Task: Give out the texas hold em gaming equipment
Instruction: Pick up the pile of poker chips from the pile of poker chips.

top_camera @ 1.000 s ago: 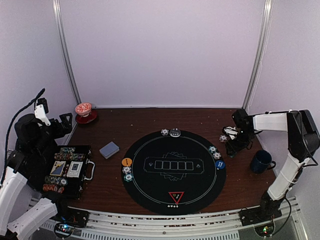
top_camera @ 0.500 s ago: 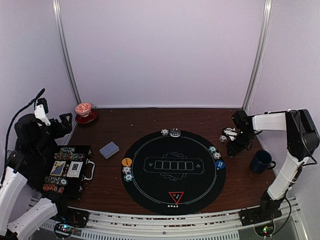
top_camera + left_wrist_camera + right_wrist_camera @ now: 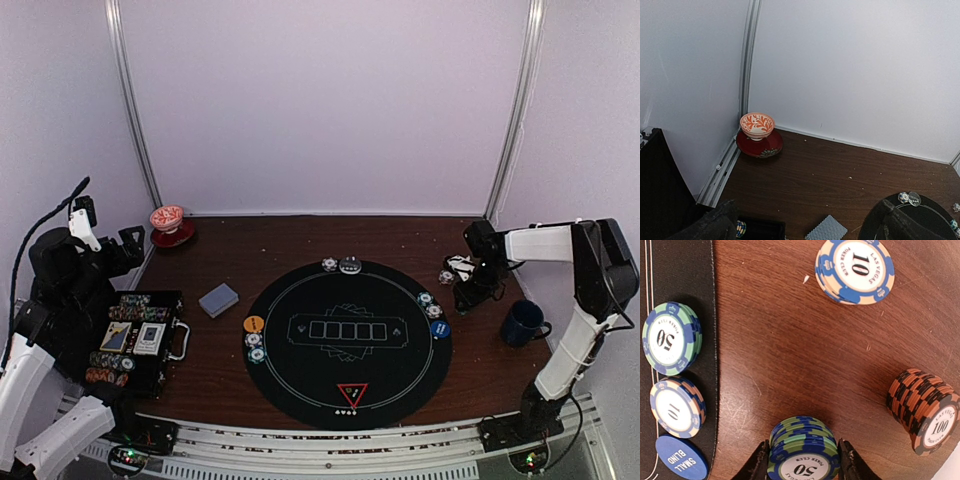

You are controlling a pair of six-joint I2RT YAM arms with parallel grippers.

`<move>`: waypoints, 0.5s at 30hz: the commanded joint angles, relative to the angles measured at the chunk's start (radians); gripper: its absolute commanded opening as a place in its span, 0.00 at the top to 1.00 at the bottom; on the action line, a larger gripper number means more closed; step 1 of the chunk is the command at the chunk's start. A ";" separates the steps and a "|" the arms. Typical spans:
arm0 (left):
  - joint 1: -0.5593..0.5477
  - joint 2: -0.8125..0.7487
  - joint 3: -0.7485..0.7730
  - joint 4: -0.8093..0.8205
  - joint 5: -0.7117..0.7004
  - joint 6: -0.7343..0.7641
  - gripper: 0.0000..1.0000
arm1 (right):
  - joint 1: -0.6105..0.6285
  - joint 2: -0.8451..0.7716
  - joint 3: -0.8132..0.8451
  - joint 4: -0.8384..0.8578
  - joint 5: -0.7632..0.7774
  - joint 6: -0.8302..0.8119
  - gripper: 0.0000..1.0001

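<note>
Right gripper [image 3: 804, 460], just narrowed, now clasps the stack of green-and-blue chips [image 3: 802, 442] on the desk [image 3: 780, 340], likely ready for lifting; left gripper [image 3: 807, 225] spread wide, empty

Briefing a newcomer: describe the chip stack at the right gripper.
Right of the round black mat, three chip stacks sit on wood. The green-blue 50 stack is between the right gripper's fingers; its neighbours are orange 100s and cream 10s.

Card deck [image 3: 218, 299] on the table [image 3: 300, 240], between case [image 3: 140, 335] left and mat [image 3: 300, 385] right.
</note>
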 commanded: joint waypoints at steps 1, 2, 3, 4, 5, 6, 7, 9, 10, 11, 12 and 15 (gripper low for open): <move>0.008 -0.006 -0.005 0.051 0.000 -0.007 0.02 | -0.005 -0.051 0.001 0.000 0.010 0.009 0.68; 0.008 -0.007 -0.005 0.051 0.000 -0.007 0.02 | -0.005 -0.061 0.003 0.000 0.008 0.008 0.68; 0.008 -0.008 -0.005 0.051 -0.002 -0.007 0.02 | -0.004 -0.071 0.005 0.000 0.004 0.009 0.68; 0.008 -0.008 -0.005 0.051 -0.002 -0.007 0.02 | -0.002 -0.081 0.009 -0.002 -0.001 0.010 0.69; 0.011 -0.008 -0.005 0.051 -0.001 -0.007 0.02 | 0.001 -0.091 0.012 -0.004 -0.005 0.012 0.69; 0.012 -0.008 -0.005 0.051 -0.002 -0.008 0.02 | 0.007 -0.102 0.015 -0.005 -0.006 0.013 0.68; 0.014 -0.008 -0.005 0.052 -0.002 -0.009 0.02 | 0.015 -0.112 0.020 -0.006 -0.005 0.016 0.68; 0.015 -0.005 -0.005 0.052 0.000 -0.010 0.02 | 0.035 -0.128 0.034 -0.008 -0.004 0.024 0.68; 0.015 -0.003 -0.005 0.051 0.000 -0.010 0.02 | 0.050 -0.135 0.043 -0.008 -0.002 0.030 0.68; 0.015 -0.001 -0.005 0.051 0.000 -0.010 0.02 | 0.066 -0.139 0.057 -0.011 0.000 0.037 0.68; 0.015 0.000 -0.005 0.051 0.000 -0.011 0.02 | 0.085 -0.140 0.074 -0.015 0.002 0.045 0.68; 0.015 0.001 -0.005 0.051 -0.001 -0.010 0.02 | 0.151 -0.130 0.146 -0.028 0.004 0.072 0.68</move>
